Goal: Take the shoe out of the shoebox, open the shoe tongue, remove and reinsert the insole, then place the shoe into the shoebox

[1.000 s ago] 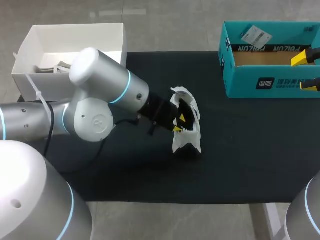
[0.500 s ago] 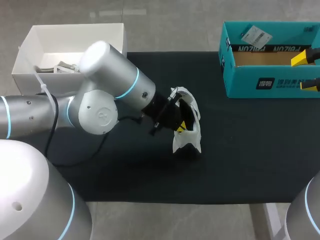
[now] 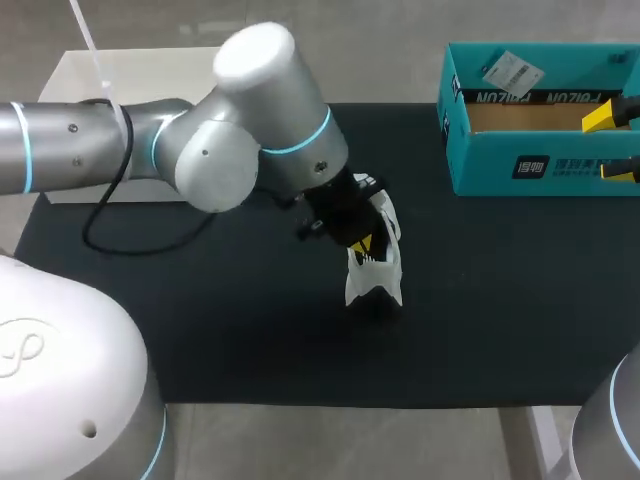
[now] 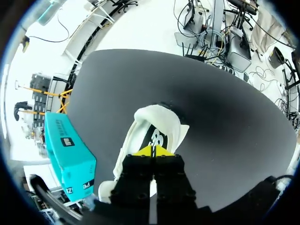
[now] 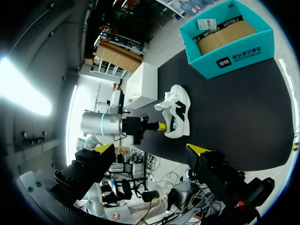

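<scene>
The left gripper (image 4: 153, 151) has its yellow tips pressed together, with no gap showing in the left wrist view. They sit right against the white shoe (image 4: 157, 122), at its opening, over the dark insole. Whether a thin edge of tongue or lining is pinched between them cannot be told.

The shoe is out of the box and rests on the black mat (image 3: 250, 330). It appears to stand on its sole, with the dark insole inside facing the wrist. Its long axis runs away ahead of the fingers, slanted a little to one side, and one end curls back beside the gripper body.

Removing the insole looks like the step in hand. Any pull should probably go upward rather than along that axis, or the shoe may simply slide on the mat.

Well beyond the shoe stands the teal shoebox (image 3: 520, 165), open at the top. The right gripper (image 3: 612, 142) hangs over the box with its fingers spread wide and holding nothing. The left arm is by far the nearer of the two to the shoe.
</scene>
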`<state>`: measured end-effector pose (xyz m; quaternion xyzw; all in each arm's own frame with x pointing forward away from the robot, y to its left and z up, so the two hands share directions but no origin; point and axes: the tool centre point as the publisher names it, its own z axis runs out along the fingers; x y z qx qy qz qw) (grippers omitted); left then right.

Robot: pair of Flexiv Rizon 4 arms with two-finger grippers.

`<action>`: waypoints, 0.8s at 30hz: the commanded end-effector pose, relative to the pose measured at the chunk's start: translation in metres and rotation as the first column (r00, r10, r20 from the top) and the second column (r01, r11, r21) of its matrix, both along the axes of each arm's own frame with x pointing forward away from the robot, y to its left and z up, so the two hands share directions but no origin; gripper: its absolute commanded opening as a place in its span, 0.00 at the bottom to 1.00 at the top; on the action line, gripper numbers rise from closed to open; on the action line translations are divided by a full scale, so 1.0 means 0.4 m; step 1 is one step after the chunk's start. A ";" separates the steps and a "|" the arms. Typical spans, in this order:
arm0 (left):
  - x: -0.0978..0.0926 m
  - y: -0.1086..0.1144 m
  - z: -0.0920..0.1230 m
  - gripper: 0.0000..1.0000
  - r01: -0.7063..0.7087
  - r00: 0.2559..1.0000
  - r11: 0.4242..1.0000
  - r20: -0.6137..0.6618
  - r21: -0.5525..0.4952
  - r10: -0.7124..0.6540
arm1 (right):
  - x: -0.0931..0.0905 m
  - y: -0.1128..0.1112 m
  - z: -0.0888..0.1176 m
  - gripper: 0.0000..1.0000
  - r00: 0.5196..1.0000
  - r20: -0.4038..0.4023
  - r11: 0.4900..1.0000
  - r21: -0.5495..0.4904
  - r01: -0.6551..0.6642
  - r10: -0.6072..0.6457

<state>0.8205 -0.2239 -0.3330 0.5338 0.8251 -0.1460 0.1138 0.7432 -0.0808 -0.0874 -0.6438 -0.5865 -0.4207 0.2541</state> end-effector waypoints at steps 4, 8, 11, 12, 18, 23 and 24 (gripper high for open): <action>0.005 -0.004 0.019 0.00 0.013 0.999 0.995 -0.039 0.095 -0.009 | 0.001 0.001 -0.001 1.00 1.000 -0.002 1.000 -0.002 0.000 0.000; 0.005 -0.004 0.019 0.00 0.013 0.999 0.995 -0.039 0.095 -0.009 | 0.001 0.001 -0.001 1.00 1.000 -0.002 1.000 -0.002 0.000 0.000; 0.000 -0.026 -0.009 0.00 0.082 0.992 0.983 0.078 0.165 -0.096 | 0.001 0.001 -0.001 1.00 1.000 -0.002 1.000 -0.002 0.000 0.000; 0.001 -0.031 -0.019 0.00 0.113 0.987 0.976 0.092 0.184 -0.132 | 0.001 0.001 -0.001 1.00 1.000 -0.002 1.000 -0.002 0.000 0.000; 0.010 -0.037 -0.066 0.00 0.216 0.948 0.947 0.180 0.239 -0.262 | 0.001 0.001 -0.001 1.00 1.000 -0.002 1.000 -0.002 0.000 0.000; 0.028 -0.040 -0.094 0.00 0.229 0.947 0.946 0.173 0.229 -0.271 | 0.001 0.001 -0.001 1.00 1.000 -0.002 1.000 -0.002 0.000 0.000; 0.032 -0.042 -0.099 0.00 0.233 0.946 0.943 0.170 0.239 -0.277 | 0.001 0.001 -0.001 1.00 1.000 -0.002 1.000 -0.002 0.000 0.000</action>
